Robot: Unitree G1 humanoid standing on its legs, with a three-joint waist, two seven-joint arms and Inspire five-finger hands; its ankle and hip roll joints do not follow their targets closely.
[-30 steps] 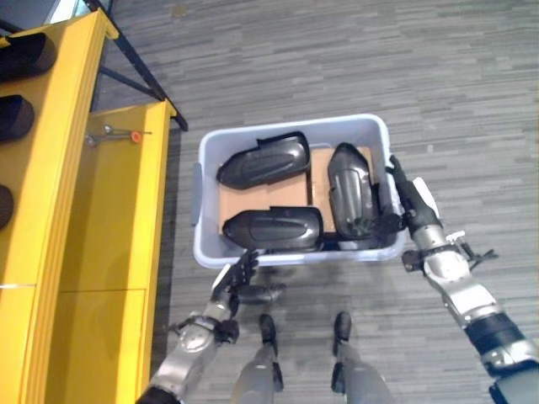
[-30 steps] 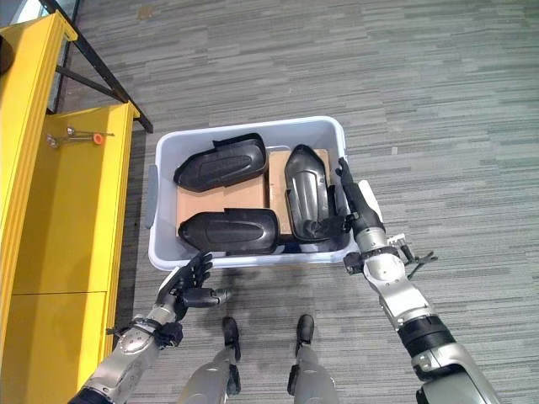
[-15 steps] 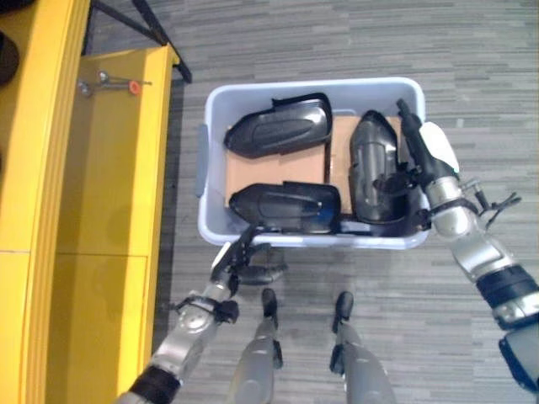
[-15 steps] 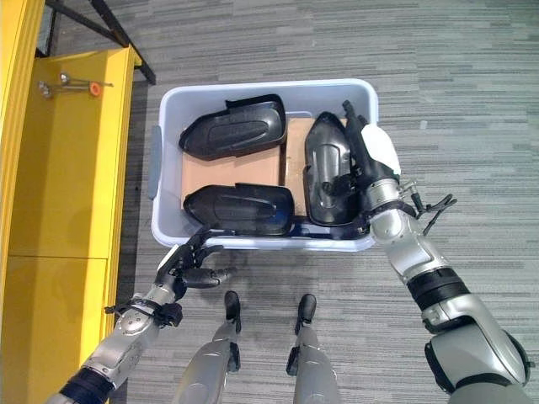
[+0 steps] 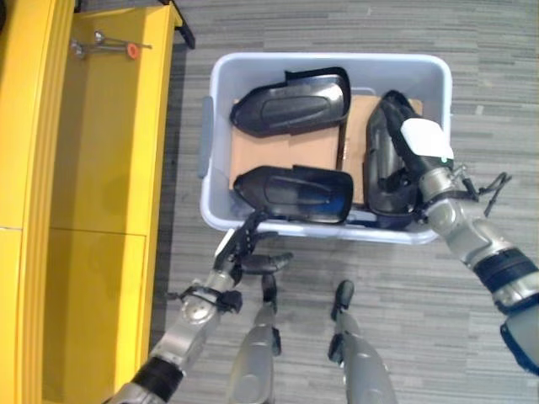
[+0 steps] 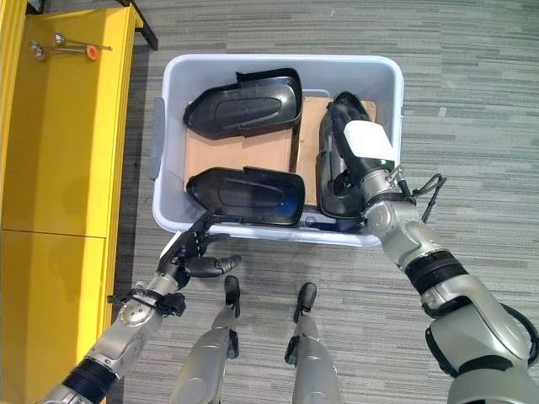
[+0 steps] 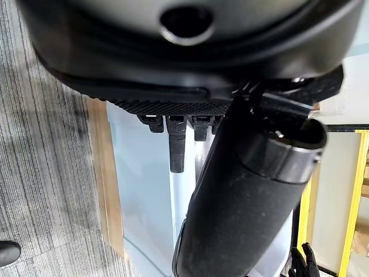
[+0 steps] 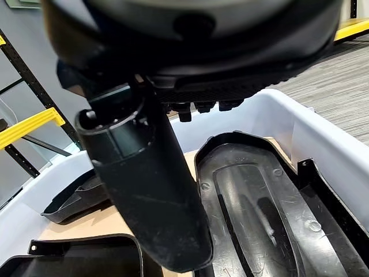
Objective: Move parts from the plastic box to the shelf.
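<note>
Box (image 6: pixel 164 101) of pale plastic holds three black parts (image 6: pixel 244 103), no readable writing. Right hand (image 6: pixel 358 156) reaches inside over one part, fingers straight, relaxed. Left hand (image 6: pixel 195 252) hangs at the box's near rim, fingers loosely open.

left hand (image 6: pixel 199 252) relaxed, right hand (image 6: pixel 358 160) extended, fingers straight

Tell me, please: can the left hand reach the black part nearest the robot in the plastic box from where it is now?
Probably yes. The left hand sits at the near wall of the plastic box, fingers open, just beside that black part. Nothing lies on top of it, but the hand must first rise over the rim.
</note>
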